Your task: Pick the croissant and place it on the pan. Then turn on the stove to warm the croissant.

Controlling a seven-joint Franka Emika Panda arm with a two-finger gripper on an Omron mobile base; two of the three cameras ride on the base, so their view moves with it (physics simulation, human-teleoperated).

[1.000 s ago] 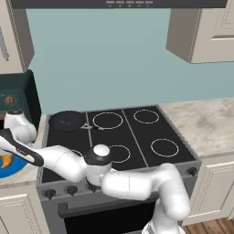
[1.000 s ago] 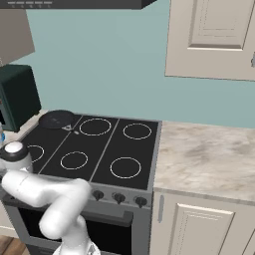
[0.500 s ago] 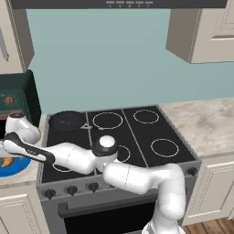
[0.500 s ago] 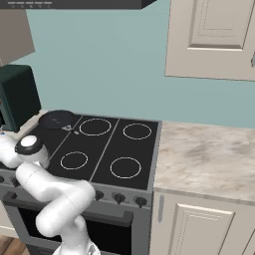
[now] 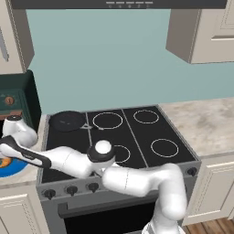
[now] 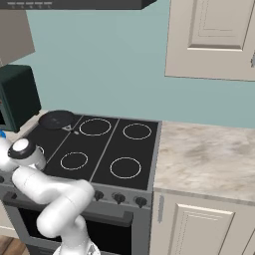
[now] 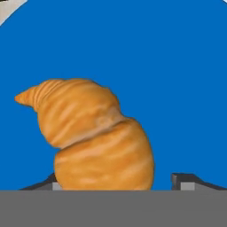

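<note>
Risk: off-centre grasp. In the hand view the croissant (image 7: 95,137) sits toward the left finger tip (image 7: 48,182), hiding most of it, while the right tip stands clear with blue showing between it and the pastry. Closing from here could push the croissant sideways across the plate (image 7: 177,66) or pinch only its rounded end, so that it twists or drops on the way to the pan (image 5: 67,120).

Risk: long carry. The pan sits on the rear left burner of the stove (image 5: 137,137), well apart from the plate on the counter to the stove's left; a weak hold would likely fail over that span.

Gripper (image 7: 119,184): jaws apart, tips low over the plate on either side of the croissant, not yet closed on it. Whether the left tip already touches the pastry cannot be told, as the bottom of the view cuts it off.

Croissant: golden-orange crescent, ribbed, one pointed end toward upper left of the hand view, thick rounded body nearest the tips. Lies on the blue plate, intact. Curved, uneven flanks probably give the fingers little flat surface.
</note>
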